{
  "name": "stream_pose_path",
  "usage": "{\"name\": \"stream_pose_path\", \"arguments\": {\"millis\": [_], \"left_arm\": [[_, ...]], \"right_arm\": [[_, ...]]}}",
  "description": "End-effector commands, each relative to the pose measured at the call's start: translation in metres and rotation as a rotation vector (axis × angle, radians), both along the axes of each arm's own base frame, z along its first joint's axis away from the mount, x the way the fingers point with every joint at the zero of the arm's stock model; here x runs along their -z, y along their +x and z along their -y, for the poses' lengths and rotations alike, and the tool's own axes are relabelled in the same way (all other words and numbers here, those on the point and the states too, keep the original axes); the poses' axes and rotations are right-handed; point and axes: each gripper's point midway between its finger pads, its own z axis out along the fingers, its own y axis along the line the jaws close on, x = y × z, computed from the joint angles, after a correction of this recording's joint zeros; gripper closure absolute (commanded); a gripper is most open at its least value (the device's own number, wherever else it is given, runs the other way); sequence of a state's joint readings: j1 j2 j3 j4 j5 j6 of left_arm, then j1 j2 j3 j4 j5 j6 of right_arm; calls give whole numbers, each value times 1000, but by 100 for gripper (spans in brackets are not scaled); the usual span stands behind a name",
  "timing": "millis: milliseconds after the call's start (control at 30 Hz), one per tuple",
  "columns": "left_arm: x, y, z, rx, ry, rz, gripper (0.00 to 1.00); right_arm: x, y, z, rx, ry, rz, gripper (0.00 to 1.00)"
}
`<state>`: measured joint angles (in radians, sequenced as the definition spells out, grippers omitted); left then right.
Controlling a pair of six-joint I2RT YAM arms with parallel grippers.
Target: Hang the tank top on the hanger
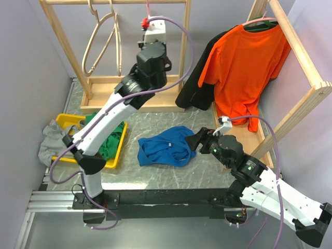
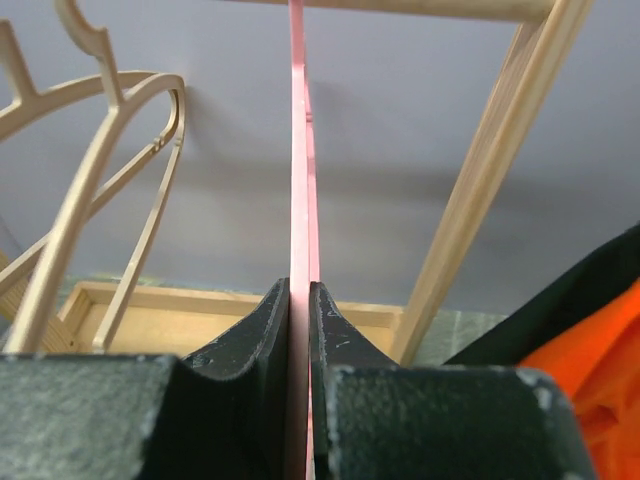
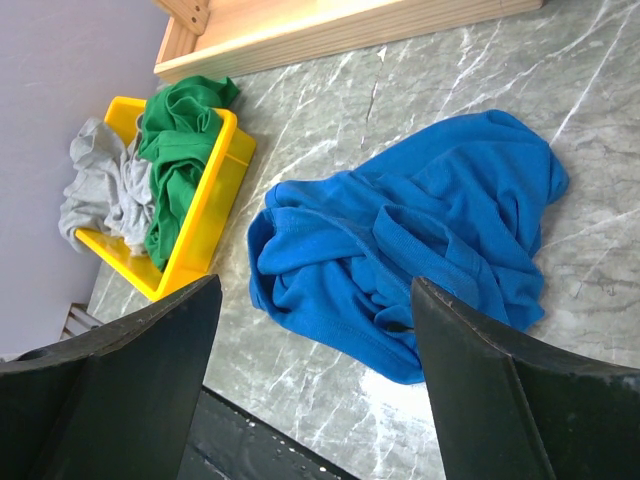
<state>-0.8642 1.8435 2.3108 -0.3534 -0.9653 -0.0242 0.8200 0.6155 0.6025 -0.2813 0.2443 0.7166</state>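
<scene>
As the top camera shows it: my left gripper (image 1: 148, 23) is up at the wooden rack (image 1: 67, 46), top centre of frame, at the thin pink hanger (image 1: 148, 8). The tank top (image 1: 166, 148) lies crumpled on the table at centre frame, between the yellow bin (image 1: 118, 153) and my right gripper (image 1: 199, 140), which sits at the cloth's right edge.
Left wrist view: the jaws are pinched almost together on the hanger's flat pink edge, which runs straight up mid-frame. The pale wooden hangers (image 2: 110, 180) hang at upper left, apart from my fingers.
Right wrist view: the fingers are spread wide with nothing between them, and the blue heap fills the centre and right below them. I cannot tell whether they touch the cloth.
Step in hand: fetching the hanger. The grip looks made, but the hanger is not yet off the rail.
Next move: I judge I must lift until the hook clears the rail, then carry it down to the table. The right side then needs a strap or the neck opening.
Risk: the heap hides the straps, and the thin plastic may twist in the pinch.
</scene>
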Motion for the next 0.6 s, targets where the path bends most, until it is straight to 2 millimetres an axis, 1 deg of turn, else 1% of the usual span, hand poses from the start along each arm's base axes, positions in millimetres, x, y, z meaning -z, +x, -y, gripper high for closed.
{"name": "stream_pose_path", "arguments": {"millis": [0,100,133,200,233,300,333,400,433,500,533,567], "left_arm": [[-40,-30,-20,55,-154,73,99],[-33,-41,-20,100,-181,50,99],[-27,-46,-22,116,-178,37,99],[-22,-54,-18,160,-197,25,99],[-18,-60,-22,177,-198,18,99],[-13,-68,-19,222,-207,2,99],[-8,-74,-23,235,-208,-8,99],[0,-83,-20,288,-212,-28,99],[6,-90,-24,307,-207,-41,99],[16,-101,-20,362,-199,-66,99],[23,-108,-25,378,-194,-78,99],[27,-114,-24,398,-191,-87,99]], "right_arm": [[-12,3,1,19,30,30,16],[-12,4,0,17,28,31,16],[-12,4,1,19,26,32,16],[-12,4,0,18,25,33,16],[-12,5,1,20,22,35,16],[-12,5,1,21,16,37,16],[-11,6,2,28,10,36,16],[-11,7,3,31,2,38,16],[-10,7,4,37,-2,37,16],[-8,9,6,45,-12,39,16],[-7,9,6,46,-16,36,16],[-6,9,7,48,-23,35,16]]}}
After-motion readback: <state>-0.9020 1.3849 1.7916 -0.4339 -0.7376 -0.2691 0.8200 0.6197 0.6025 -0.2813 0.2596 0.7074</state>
